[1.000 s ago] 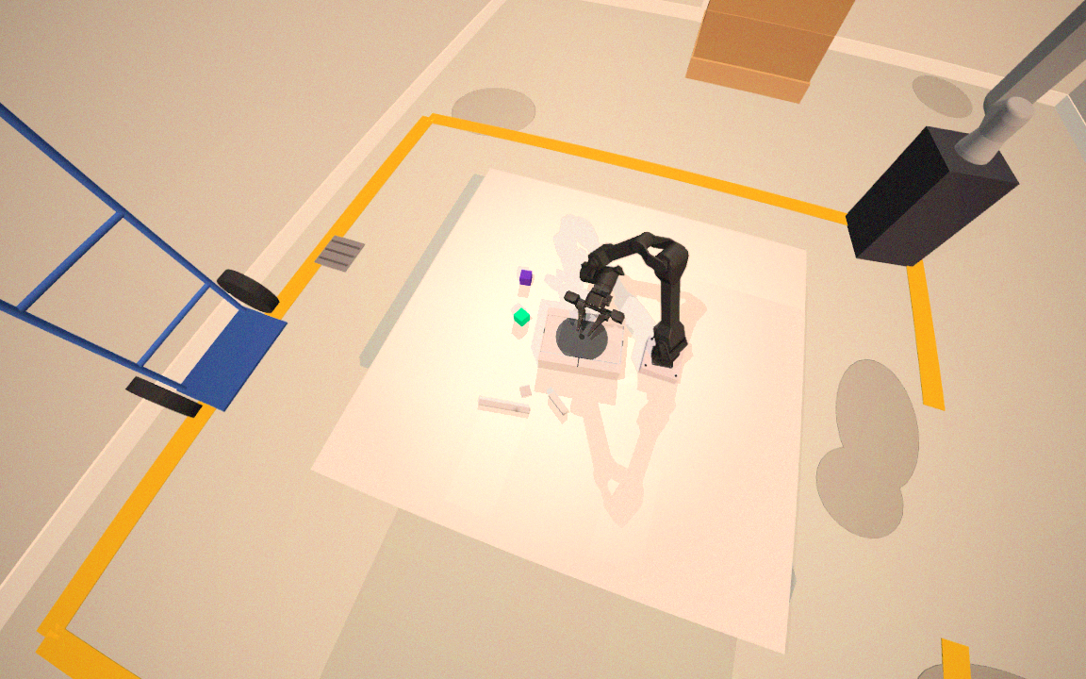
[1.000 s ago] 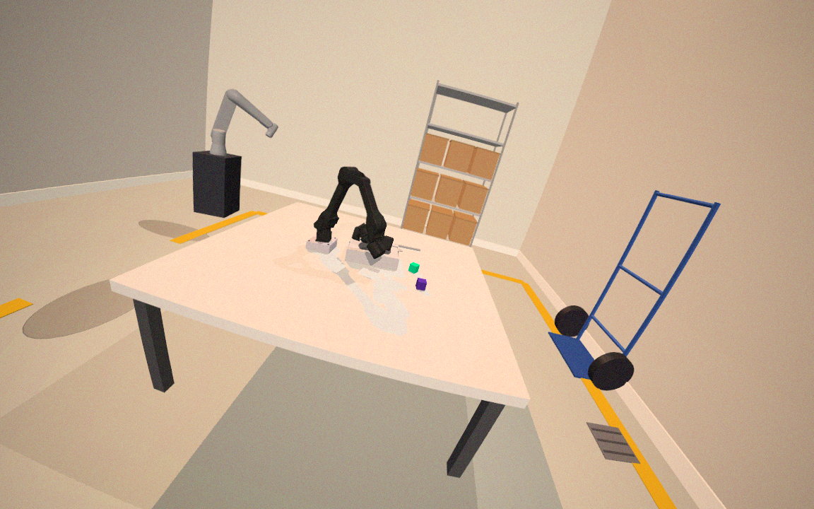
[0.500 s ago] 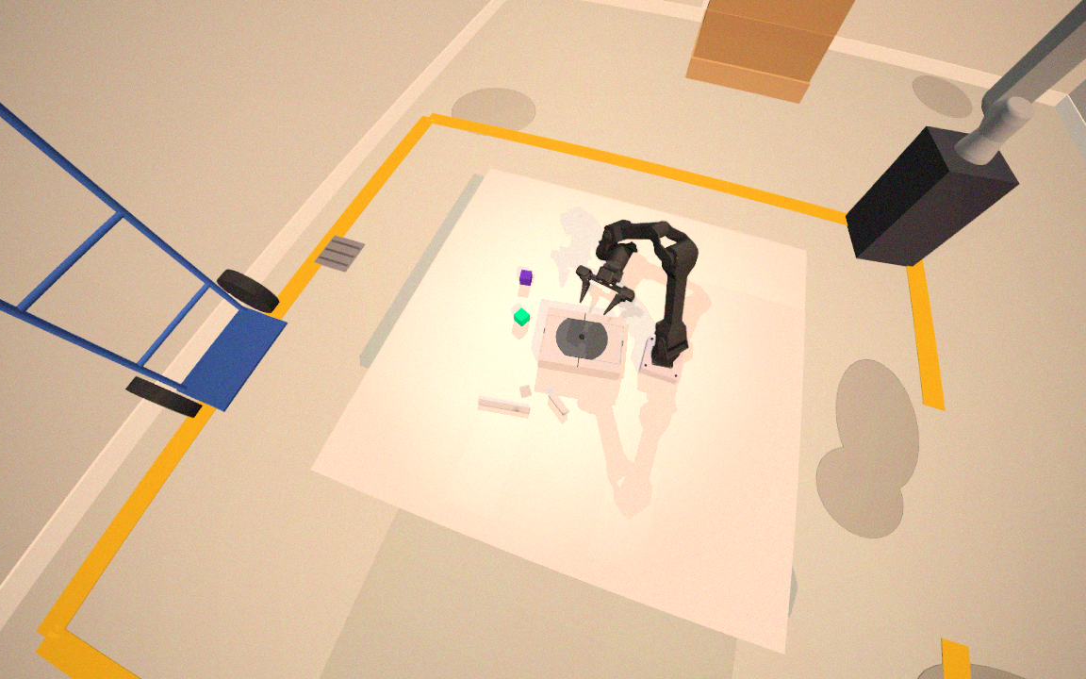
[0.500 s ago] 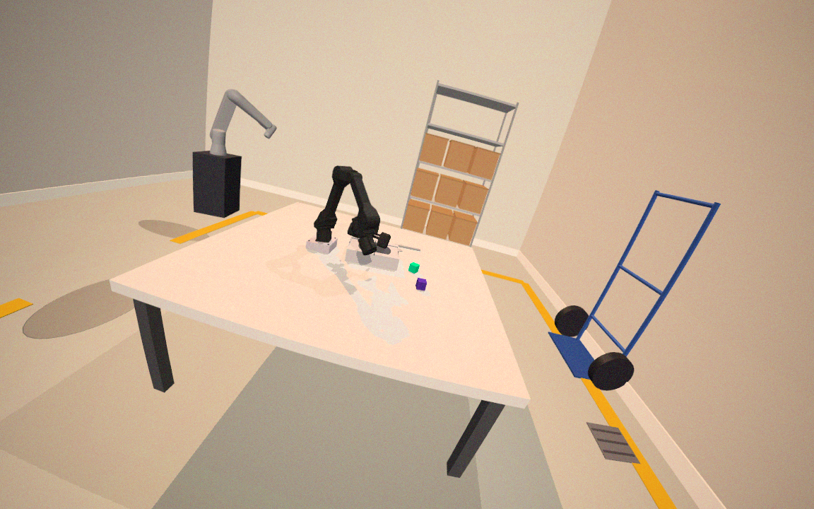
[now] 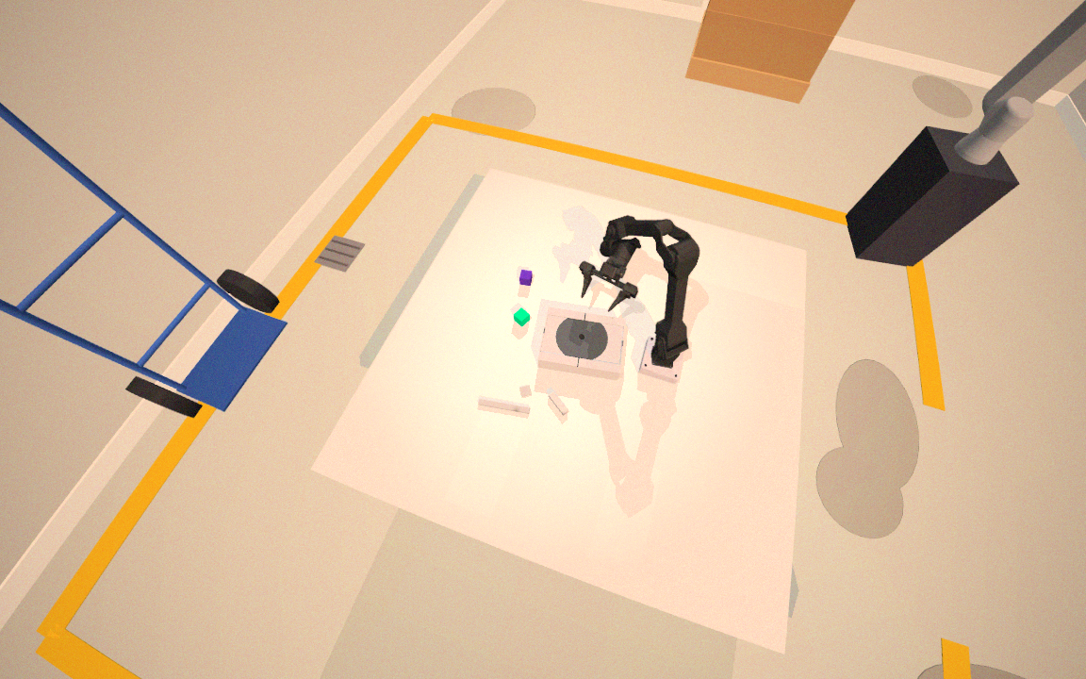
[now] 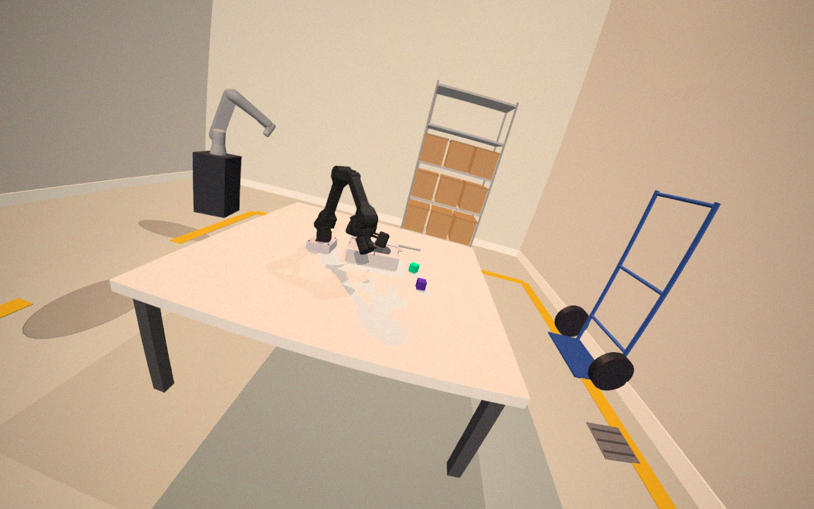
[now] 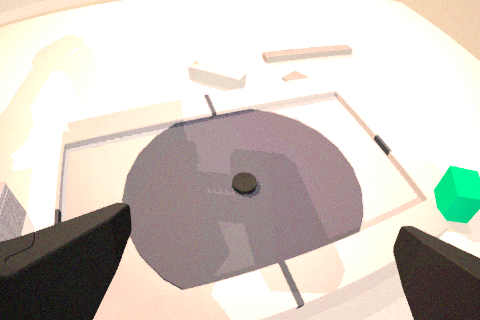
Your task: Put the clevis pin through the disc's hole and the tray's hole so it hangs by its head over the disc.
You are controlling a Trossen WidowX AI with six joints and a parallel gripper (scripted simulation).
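Backing off looks like the step in hand: your gripper (image 5: 603, 299) (image 7: 270, 234) is spread wide w/ nothing btwn the fingertips, and in the wrist view it stands apart from the pin's head. Nearest you, one disc (image 5: 570, 344) (image 7: 165, 180) lies flat, as far as you can tell, inside the one tray (image 5: 576, 368) (image 6: 379, 260) (image 7: 125, 115). One pin (image 5: 582, 337) (image 7: 244, 183) shows only its dark round head at the disc's middle; the shank's hidden, so you can't confirm it's thru the tray's hole, but it prob. is. Next move, if you agree: keep the fingers wide, draw straight away w/o brushing the tray rim, then check the head's seated. Further out on the counter (image 5: 699, 506) (image 6: 309, 316) (image 7: 150, 20), you've got 2 cubes, 1 green (image 5: 521, 317) (image 6: 413, 267) (image 7: 457, 195) and 1 purple (image 5: 525, 276) (image 6: 420, 284), plus 2 pale bars, 1 long (image 5: 503, 406) (image 7: 307, 53) and 1 short (image 5: 558, 405) (image 7: 217, 76), and 1 small pale piece (image 5: 525, 390) (image 7: 295, 76) near them. Way back, there's 1 shelf unit (image 6: 477, 98) w/ boxes, approx. 9 visible.
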